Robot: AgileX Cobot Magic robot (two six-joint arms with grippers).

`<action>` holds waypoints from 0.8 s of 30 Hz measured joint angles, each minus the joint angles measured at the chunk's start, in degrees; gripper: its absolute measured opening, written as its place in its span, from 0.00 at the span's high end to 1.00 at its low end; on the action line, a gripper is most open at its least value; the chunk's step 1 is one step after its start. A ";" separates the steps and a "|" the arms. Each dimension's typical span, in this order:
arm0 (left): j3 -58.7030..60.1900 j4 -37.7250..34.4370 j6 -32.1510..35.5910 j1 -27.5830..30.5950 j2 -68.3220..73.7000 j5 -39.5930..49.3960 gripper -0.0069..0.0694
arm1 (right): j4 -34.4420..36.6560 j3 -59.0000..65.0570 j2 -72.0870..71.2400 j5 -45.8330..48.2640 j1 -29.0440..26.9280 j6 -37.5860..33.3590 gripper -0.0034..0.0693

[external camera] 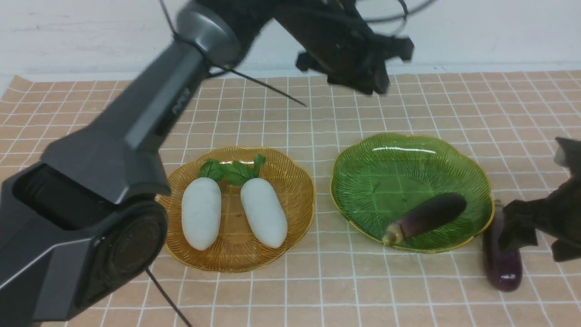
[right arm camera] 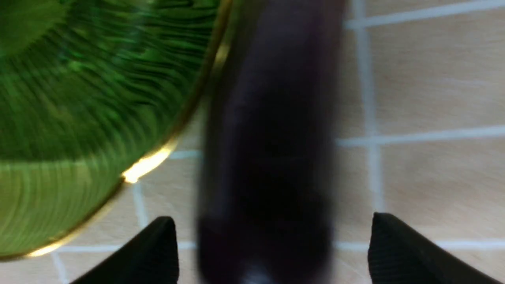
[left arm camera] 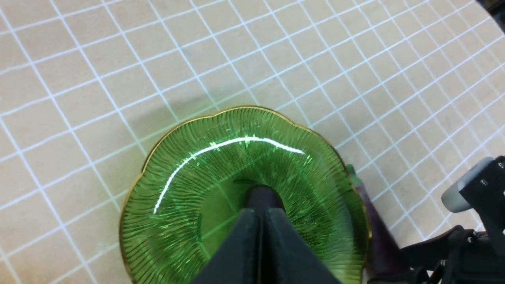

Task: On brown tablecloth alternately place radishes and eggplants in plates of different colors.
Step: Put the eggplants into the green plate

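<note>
2 plates (external camera: 395, 181), 2 radishes (external camera: 201, 213), 2 eggplants (external camera: 429, 215), 1 tblcloth (external camera: 336, 286).

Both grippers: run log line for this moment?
left gripper: shut, empty | right gripper: open astride glossy dark-purple eggplant beside green ribbed plate | next: likely grasp

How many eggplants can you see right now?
2: one eggplant lies in the green plate, its stem end over the near rim; the other eggplant is on the tablecloth, right of that plate.

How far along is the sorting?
Both radishes lie in the amber plate. One eggplant is in the green plate. Nothing is gripped; the right gripper stands open around the other eggplant, still to be plated.
</note>
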 joint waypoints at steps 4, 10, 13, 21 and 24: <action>0.00 0.95 0.25 0.00 0.00 0.21 0.91 | 3.94 0.00 1.04 -0.84 0.00 -4.00 0.19; 0.00 2.92 1.06 0.00 -0.39 0.46 0.91 | 0.19 -1.24 0.90 3.96 -2.91 -0.26 0.38; 0.00 4.77 1.06 0.89 -2.09 1.01 0.91 | -2.60 -1.52 -2.26 8.32 -7.76 2.61 0.38; 2.08 7.56 1.06 2.48 -5.16 1.01 0.91 | 10.49 -4.83 -13.36 5.90 -3.82 -2.92 0.38; 7.99 8.87 1.30 2.48 -7.72 1.01 0.91 | 13.07 -9.05 -10.81 5.60 1.35 -5.09 0.38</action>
